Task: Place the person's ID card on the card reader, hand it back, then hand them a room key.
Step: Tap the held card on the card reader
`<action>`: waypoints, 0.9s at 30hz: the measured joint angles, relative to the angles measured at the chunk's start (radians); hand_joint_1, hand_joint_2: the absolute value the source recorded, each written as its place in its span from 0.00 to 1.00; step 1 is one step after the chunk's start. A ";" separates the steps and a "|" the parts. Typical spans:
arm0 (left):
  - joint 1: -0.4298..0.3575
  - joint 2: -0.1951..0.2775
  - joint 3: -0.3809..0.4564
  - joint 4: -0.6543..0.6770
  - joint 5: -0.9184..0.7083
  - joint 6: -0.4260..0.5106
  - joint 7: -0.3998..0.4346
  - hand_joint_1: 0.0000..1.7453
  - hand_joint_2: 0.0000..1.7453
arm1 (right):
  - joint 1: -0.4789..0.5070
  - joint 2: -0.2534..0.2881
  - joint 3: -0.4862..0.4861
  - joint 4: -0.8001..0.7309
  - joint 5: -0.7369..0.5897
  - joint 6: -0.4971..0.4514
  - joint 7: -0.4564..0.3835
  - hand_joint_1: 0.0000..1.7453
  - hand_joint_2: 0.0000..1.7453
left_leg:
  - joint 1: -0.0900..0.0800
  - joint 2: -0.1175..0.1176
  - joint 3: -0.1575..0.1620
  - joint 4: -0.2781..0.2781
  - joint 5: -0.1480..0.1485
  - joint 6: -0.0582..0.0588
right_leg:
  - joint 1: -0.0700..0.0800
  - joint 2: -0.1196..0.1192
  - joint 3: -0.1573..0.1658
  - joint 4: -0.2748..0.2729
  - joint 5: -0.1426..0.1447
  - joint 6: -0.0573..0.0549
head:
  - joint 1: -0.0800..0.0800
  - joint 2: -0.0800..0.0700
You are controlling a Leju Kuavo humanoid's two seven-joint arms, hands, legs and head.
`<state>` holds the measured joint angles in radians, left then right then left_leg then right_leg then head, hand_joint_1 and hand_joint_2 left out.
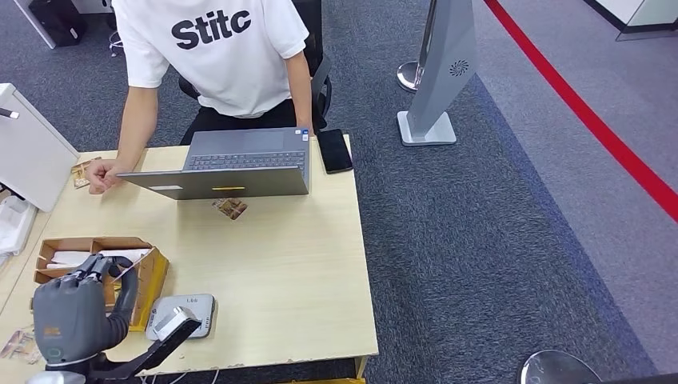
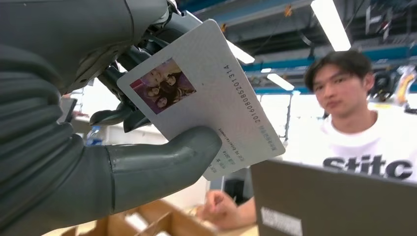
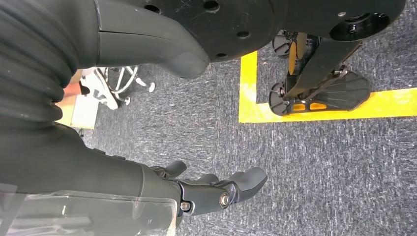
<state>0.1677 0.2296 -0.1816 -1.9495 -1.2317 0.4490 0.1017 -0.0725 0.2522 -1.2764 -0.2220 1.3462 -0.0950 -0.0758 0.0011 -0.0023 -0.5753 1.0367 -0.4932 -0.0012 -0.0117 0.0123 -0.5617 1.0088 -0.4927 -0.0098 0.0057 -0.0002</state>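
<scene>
Near the table's front left corner, the left hand [image 1: 80, 308] is pinching the ID card [image 2: 206, 98]; judging by this, lowering it onto the card reader [image 1: 185, 314] comes next.

A pale wooden desk [image 1: 304, 272] stands on dark grey-blue carpet [image 1: 480, 264]. A red stripe [image 1: 592, 120] runs slantwise across the floor at the far right, with lighter grey flooring beyond it. A grey slanted stand [image 1: 440, 72] on a flat base sits on the carpet just past the desk's far right corner, and a round chrome base [image 1: 409, 75] lies behind it. A white panel [image 1: 28, 148] stands at the desk's left edge. Yellow tape [image 3: 314, 105] marks the carpet. Overhead, long strip lights [image 2: 330, 22] hang below a blue-green ceiling beam [image 2: 275, 24].
</scene>
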 joint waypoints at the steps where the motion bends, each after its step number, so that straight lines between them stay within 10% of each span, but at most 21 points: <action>1: 0.009 -0.004 0.000 -0.001 0.007 -0.002 0.000 1.00 1.00 | 0.000 0.000 0.000 -0.002 0.000 0.000 0.000 0.00 1.00 | 0.000 0.000 0.000 0.000 0.000 0.000 | 0.000 0.000 0.000 0.000 0.000 0.000 | 0.000 0.000; 27: 0.049 -0.075 0.071 0.204 0.148 -0.118 -0.034 1.00 1.00 | 0.003 0.003 0.002 -0.012 0.002 -0.001 0.008 0.00 1.00 | 0.000 -0.001 0.000 0.000 0.000 -0.001 | 0.000 -0.001 0.000 0.000 0.000 0.000 | 0.000 0.000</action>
<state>0.2166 0.1543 -0.1103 -1.7459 -1.0842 0.3305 0.0677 -0.0695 0.2552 -1.2749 -0.2342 1.3481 -0.0962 -0.0679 0.0012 -0.0034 -0.5752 1.0367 -0.4928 -0.0017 -0.0115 0.0113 -0.5614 1.0090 -0.4927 -0.0099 0.0057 -0.0004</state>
